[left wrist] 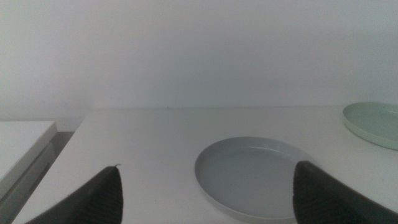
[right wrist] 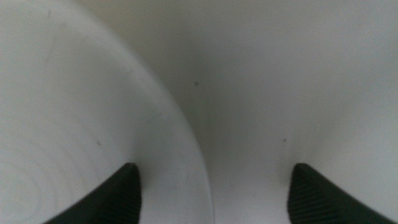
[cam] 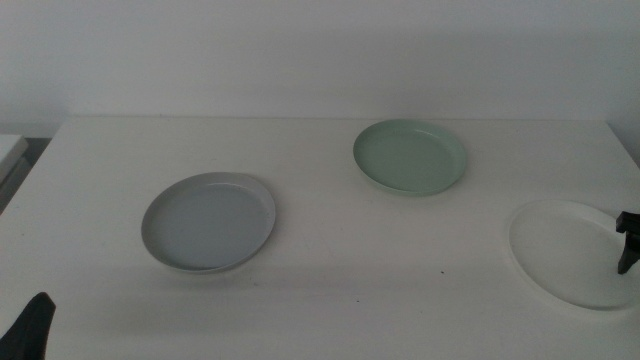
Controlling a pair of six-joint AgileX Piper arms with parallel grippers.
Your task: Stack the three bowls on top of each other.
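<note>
The light grey bowl (cam: 208, 222) sits left of centre on the white table (cam: 330, 270). The pale green bowl (cam: 409, 156) sits at the back, right of centre. The white bowl (cam: 570, 250) sits at the right edge. All three lie apart. My right gripper (cam: 627, 240) is open and low at the white bowl's right rim. In the right wrist view the gripper (right wrist: 214, 167) straddles the rim of the white bowl (right wrist: 81, 137). My left gripper (cam: 35, 325) waits at the bottom left, open (left wrist: 207, 168), facing the grey bowl (left wrist: 255, 177). The green bowl (left wrist: 376, 121) shows beyond.
A white wall stands behind the table. A separate white surface (cam: 10, 150) lies past the table's left edge and also shows in the left wrist view (left wrist: 22, 143). Bare tabletop lies between the bowls.
</note>
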